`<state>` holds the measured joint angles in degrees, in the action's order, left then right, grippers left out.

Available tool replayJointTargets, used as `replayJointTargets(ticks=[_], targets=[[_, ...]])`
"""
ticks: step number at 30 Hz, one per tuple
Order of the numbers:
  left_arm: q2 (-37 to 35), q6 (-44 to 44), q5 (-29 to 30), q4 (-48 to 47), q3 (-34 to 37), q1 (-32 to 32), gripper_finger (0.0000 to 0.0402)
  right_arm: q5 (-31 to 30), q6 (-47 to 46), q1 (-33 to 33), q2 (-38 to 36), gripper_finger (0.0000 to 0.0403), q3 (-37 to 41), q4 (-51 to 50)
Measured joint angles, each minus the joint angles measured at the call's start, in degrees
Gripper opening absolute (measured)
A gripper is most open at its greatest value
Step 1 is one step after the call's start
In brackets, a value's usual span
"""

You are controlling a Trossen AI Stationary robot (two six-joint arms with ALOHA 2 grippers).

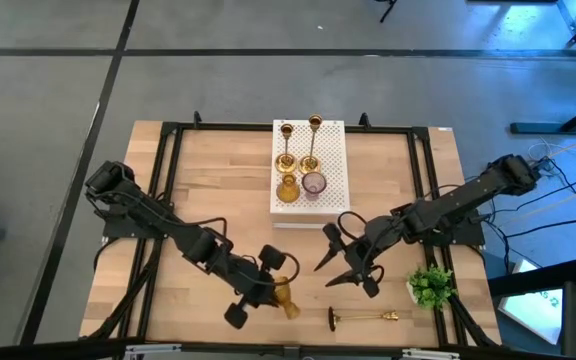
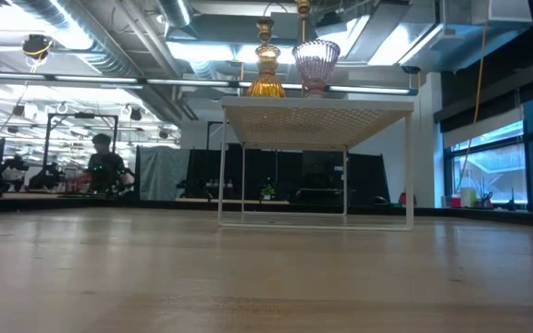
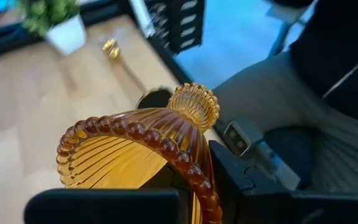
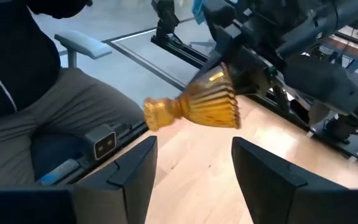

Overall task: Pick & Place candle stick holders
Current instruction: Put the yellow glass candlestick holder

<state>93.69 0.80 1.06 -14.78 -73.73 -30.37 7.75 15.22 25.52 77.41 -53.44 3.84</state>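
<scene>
The left gripper is held well up over the front of the pale butcher-block wooden table, its dark fingers closed on an amber glass holder. That piece is goblet-shaped, with fine vertical ribs, a beaded rim and a knurled round foot; in the left wrist view it lies tipped on its side between the fingers, the open cup facing the camera. The right wrist view shows the same amber goblet held off the wood, foot pointing away from the arm that carries it.

The right gripper hangs near the table's middle front, just to the right of the held goblet, its two angular black fingers spread wide with nothing between them.

One slim brass candlestick lies flat on the table near the front edge, round base to the left (its shaft points toward the small green plant in a white pot at the right front corner).

At the back centre stands a white perforated box on thin wire legs. On it are two upright brass candlesticks with a second amber glass goblet and a ribbed pinkish-purple glass goblet in front of them, side by side.
</scene>
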Motion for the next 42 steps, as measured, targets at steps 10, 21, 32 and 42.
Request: replayJointTargets(ticks=[10, 21, 32, 42], targets=[[0.0, -5.5, -3.6, 6.4, 0.0, 0.2, 0.0021, 0.0, 1.9, 0.1, 6.5, 0.0187, -4.2, 1.4], [-0.1, -7.5, -3.7, 7.3, 0.0, 0.6, 0.0021, 1.7, 2.1, 0.9, 8.4, 0.0186, -6.4, 2.1], [-0.1, -2.3, 5.2, 0.1, 0.0, 0.8, 0.0021, -7.1, 0.4, 1.7, 7.8, 0.0186, -6.5, -3.0], [-0.1, 2.4, 17.2, -18.5, -7.7, 0.5, 0.0021, -7.3, -12.1, -0.6, 7.8, 0.0186, -11.2, -13.3]])
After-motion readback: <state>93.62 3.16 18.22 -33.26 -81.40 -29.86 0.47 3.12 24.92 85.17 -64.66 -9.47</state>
